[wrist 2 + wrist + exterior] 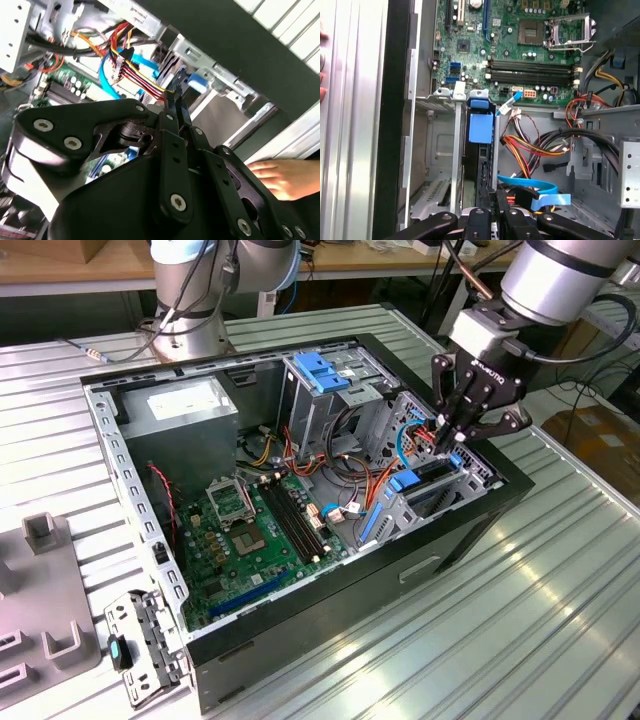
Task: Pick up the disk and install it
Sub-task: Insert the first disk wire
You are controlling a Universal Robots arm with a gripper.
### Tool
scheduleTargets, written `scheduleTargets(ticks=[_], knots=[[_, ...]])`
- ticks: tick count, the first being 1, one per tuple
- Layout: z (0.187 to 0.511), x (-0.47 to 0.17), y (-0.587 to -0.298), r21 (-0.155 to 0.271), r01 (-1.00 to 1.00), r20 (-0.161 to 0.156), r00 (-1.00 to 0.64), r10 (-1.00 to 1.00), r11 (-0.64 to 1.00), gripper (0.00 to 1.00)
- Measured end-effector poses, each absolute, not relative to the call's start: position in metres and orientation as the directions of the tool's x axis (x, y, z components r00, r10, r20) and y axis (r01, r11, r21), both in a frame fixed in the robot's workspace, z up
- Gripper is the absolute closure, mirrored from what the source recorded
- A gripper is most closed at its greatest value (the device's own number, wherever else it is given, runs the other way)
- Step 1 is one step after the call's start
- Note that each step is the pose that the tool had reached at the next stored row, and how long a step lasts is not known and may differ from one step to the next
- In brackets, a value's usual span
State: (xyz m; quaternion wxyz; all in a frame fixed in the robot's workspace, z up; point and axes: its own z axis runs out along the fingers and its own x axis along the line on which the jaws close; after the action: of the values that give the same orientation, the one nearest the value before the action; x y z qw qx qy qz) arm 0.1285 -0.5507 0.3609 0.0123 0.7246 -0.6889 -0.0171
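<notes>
The disk [432, 472] stands on edge in the drive bay at the exterior view's right side of the open computer case [300, 640]. In the first wrist view the disk [482, 167] is a dark slab between metal bay walls, topped by a blue plastic rail tab [480, 127]. My gripper [450, 440] hovers right over the disk's cable end. Its fingers are nearly shut, tips slightly apart, in both wrist views [172, 97] [497, 202]. They sit next to a red and yellow cable bundle [132, 70]. I cannot tell whether the tips touch the disk.
A grey metal box [180, 410] sits at the case's back, beside a metal cage with a blue top [325, 370]. The motherboard [260, 530] lies on the floor. Blue cables [535, 192] run beside the bay. A person's hand [280, 175] rests outside the case. A bracket [140, 640] lies on the table.
</notes>
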Motion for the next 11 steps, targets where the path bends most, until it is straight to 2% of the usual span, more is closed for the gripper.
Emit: scheduleTargets(ticks=[11], knots=[[0.3526,0.1284,-0.5542,0.042,-0.999,-0.007,0.012,-1.0,-0.013,0.84]])
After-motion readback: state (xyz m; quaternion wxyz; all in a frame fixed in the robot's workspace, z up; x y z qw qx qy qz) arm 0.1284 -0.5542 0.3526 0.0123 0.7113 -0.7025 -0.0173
